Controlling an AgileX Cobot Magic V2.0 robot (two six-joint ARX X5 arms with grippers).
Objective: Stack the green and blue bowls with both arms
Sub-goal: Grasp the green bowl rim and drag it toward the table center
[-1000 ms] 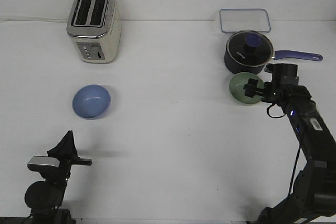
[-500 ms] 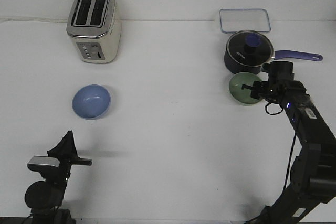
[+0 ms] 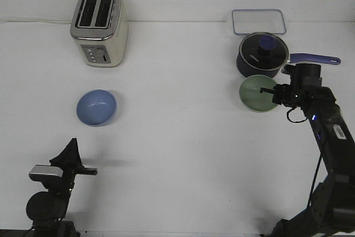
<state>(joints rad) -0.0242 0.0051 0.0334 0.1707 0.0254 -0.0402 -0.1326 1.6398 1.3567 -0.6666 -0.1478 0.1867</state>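
The periwinkle blue bowl (image 3: 96, 107) sits upright on the white table at the left, in front of the toaster. The pale green bowl (image 3: 254, 94) is at the right, just in front of the dark saucepan. My right gripper (image 3: 272, 93) is at the green bowl's right rim, with its fingers closed across the rim. The bowl looks slightly tipped. My left gripper (image 3: 71, 149) is low at the near left, well short of the blue bowl. Its fingers are together and hold nothing.
A cream toaster (image 3: 100, 26) stands at the back left. A dark navy saucepan (image 3: 262, 55) with a lid and a long handle sits right behind the green bowl. A clear lidded container (image 3: 259, 21) lies behind the saucepan.
My right gripper has closed at the green bowl's right rim and risen slightly. The bowl has moved slightly left and looks a little raised. The left arm and the blue bowl have not moved.
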